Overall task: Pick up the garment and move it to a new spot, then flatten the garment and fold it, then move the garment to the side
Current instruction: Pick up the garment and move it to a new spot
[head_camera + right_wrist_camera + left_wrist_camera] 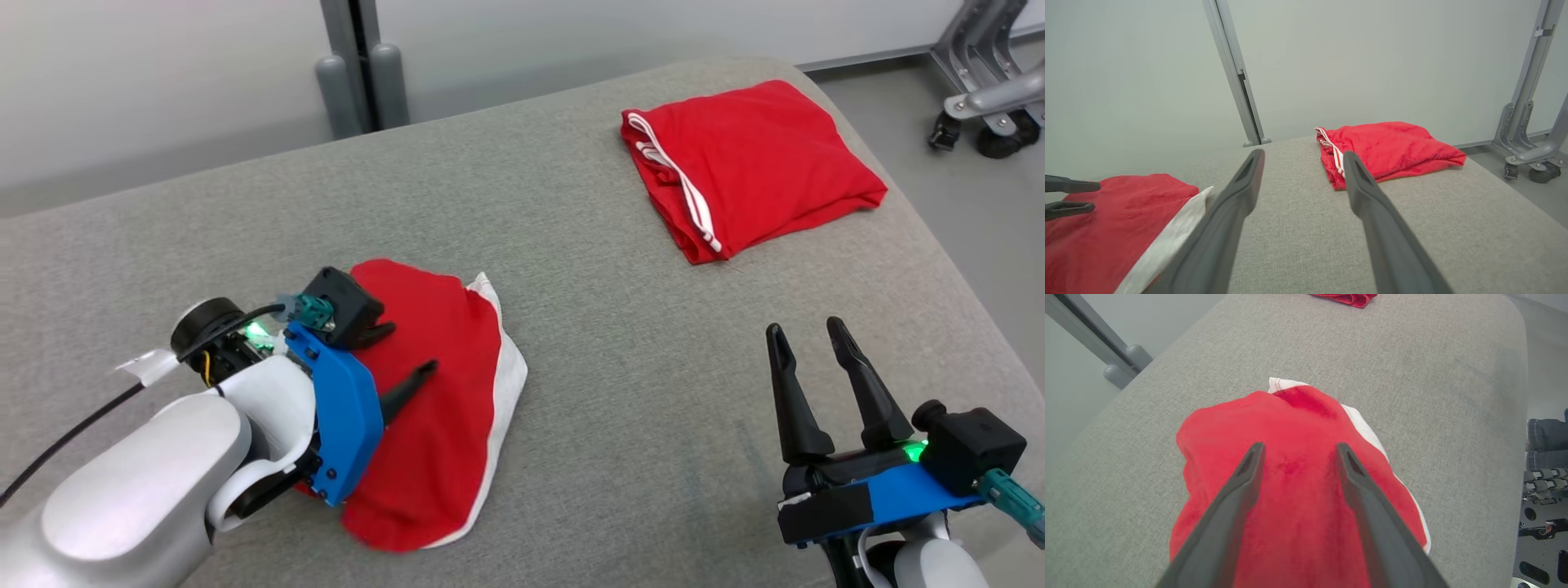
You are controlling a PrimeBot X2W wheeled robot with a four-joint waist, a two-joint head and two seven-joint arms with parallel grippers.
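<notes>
In the head view, the left gripper [412, 347] is seen at the lower left with its two fingers spread apart and nothing clasped between them. It is held over the red-and-white garment [441, 392], which lies loosely bunched on the grey padded table [612, 327], its white edge turned toward the middle of the table. The right gripper [804, 327] is seen at the lower right, fingers parted and empty, well apart from that garment. A folded red piece [759, 163] with white stripes lies near the table's far right corner.

In the left wrist view, the left gripper [1299, 446] is shown with its jaws wide. The red-and-white garment [1298, 498] is spread beneath and between the two fingers, and no fold is pinched. Whether the fingertips rest on the cloth or hang just above it cannot be told from this angle.

In the right wrist view, the right gripper [1303, 153] is shown open over bare table, touching nothing. The red-and-white garment [1118, 212] lies at the lower left, with the left gripper [1095, 196] parted just above its far edge. The folded red piece [1392, 147] is seen ahead, beyond the right finger.
</notes>
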